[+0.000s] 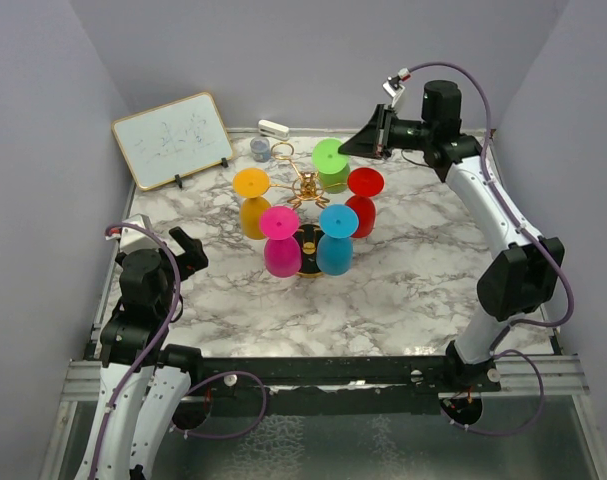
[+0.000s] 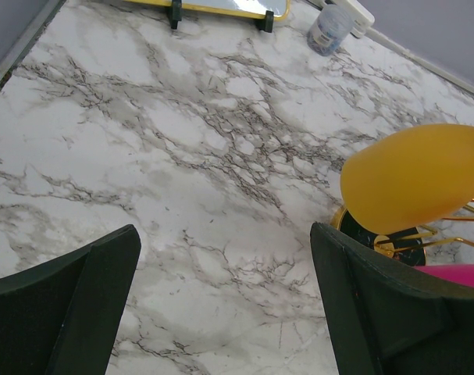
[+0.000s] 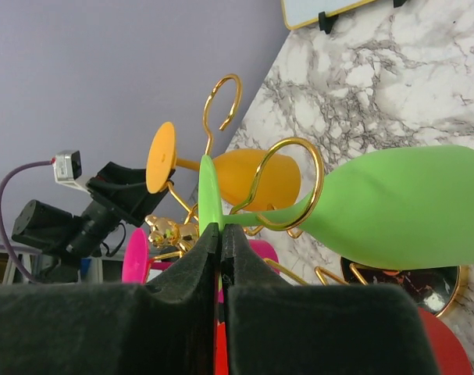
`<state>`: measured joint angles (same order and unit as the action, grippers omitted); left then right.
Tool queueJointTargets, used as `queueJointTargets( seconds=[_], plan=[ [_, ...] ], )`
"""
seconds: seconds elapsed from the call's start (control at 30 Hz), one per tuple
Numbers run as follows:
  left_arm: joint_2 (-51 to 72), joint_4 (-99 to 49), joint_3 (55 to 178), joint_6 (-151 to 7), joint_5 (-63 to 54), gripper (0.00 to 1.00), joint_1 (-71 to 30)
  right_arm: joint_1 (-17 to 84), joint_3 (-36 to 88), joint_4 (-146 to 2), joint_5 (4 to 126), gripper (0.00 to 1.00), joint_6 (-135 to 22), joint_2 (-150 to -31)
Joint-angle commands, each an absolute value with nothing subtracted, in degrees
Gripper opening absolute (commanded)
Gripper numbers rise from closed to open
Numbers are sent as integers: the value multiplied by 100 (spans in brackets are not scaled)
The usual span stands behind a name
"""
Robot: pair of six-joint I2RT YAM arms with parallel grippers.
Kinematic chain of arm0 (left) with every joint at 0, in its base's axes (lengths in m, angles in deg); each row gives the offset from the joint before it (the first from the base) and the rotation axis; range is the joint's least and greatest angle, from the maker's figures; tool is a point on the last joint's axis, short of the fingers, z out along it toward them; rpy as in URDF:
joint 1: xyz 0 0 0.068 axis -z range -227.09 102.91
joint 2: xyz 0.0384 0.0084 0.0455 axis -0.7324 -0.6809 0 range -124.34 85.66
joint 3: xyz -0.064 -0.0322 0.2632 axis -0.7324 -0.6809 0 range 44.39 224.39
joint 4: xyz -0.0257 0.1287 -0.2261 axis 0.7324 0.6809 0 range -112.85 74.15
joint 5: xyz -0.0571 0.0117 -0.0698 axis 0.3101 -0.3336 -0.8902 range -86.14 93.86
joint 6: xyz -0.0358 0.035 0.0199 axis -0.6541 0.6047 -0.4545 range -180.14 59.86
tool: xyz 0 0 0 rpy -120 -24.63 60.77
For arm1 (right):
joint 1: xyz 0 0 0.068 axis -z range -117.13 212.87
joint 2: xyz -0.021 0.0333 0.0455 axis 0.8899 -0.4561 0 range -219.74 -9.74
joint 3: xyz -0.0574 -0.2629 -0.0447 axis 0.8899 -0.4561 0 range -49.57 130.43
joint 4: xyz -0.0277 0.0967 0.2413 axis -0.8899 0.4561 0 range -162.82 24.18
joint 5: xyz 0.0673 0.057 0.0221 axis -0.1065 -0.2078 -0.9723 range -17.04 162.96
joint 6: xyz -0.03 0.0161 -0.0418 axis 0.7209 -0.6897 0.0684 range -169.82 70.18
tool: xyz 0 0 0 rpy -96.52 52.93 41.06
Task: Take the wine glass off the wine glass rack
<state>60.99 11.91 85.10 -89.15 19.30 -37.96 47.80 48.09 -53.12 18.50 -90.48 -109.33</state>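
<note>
Counter (image 2: 182, 156): white marble pattern with grey veins, flat and matte, spread beneath both sets of fingers.

Whiteboard (image 1: 173, 138): rectangular, yellow-framed, propped tilted on black feet. It is beyond my left fingers (image 1: 190, 252), well apart from them.

Wine glass rack (image 1: 305, 188): thin gold wire arms curling into open rings, on a round black base with a gold rim. It stands directly ahead of my right fingers (image 3: 221, 242).

Glasses: five, smooth and opaque, hung upside down with flat disc feet uppermost.
- Green wine glass (image 3: 408, 207): stem threaded through a ring, rounded bowl off to the right of my right fingertips. The thin rim of its foot meets the seam between them.
- Orange glass (image 2: 412, 183): glossy bulb just past my left set's right-hand pad.
- Pink (image 1: 280, 245), blue (image 1: 335, 245) and red (image 1: 363, 205) glasses hang on the near arms.

Small grey-blue jar (image 2: 329, 30): cylindrical, far ahead of my left fingers.

Fingers:
- Right: dark pads pressed together, pinching the green foot's edge.
- Left: spread wide, nothing between them.
</note>
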Motion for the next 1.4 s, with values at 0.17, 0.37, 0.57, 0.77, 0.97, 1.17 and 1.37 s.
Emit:
queueJointTargets(
  seconds=[0.17,0.37,0.57,0.77,0.97,1.17,1.37],
  plan=[
    [6167,1023,8535,-8888,1818,92,-3777,4740,4428,-5257,2374,1,-8805,-10130],
    [6164,1022,8535,-8892,1794,90,-3779,4740,4549,-4944,3210,1,-8522,-9729],
    [6161,1002,8527,-8888,1745,80,-3777,4740,4526,-4772,4633,1,-7820,-9047],
    [6058,849,8501,-8824,1498,52,-3777,4738,3832,-5648,5449,1,-6953,-7819],
    [6174,759,8652,-9093,718,0,-3777,4740,2545,-6609,5158,1,-6027,-6381],
    [6066,138,9176,-9907,-1235,52,-3777,4741,1393,-7272,4293,1,-5500,-5082],
    [5481,-421,9842,-10755,-2580,77,-3777,4741,887,-6908,3562,1,-4595,-4511]
  ],
)
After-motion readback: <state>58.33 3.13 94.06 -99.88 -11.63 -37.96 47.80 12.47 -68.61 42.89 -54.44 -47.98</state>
